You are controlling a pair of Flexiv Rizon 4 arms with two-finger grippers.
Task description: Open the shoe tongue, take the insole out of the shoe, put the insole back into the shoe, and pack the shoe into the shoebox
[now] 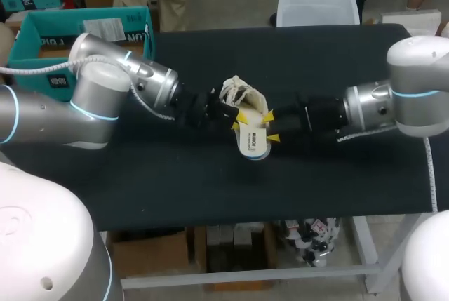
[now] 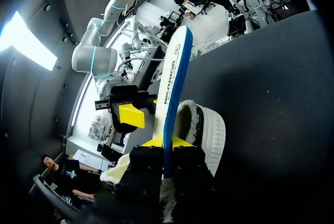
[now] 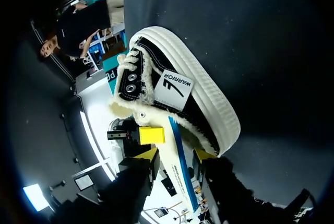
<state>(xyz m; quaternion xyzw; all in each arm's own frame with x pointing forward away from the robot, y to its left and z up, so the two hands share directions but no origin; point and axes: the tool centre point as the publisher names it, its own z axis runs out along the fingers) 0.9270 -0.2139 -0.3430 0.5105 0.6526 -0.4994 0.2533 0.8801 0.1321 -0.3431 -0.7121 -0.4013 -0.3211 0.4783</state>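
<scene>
My left tool [image 2: 166, 150] is pinched on the insole [image 2: 175, 72], which stands partway out of the shoe [image 1: 242, 97] in the middle of the desk [image 1: 175, 168]. My right tool [image 3: 176, 156] is partly open, astride the insole. I should draw it out lengthwise, slowly, so the shoe doesn't drag.

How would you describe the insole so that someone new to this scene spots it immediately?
At the middle of the black table is a fleece-lined shoe. The insole is the flat white strip sticking out of it toward the table's near edge; its thin blue rim sets it apart from the shoe's cream fleece.
</scene>
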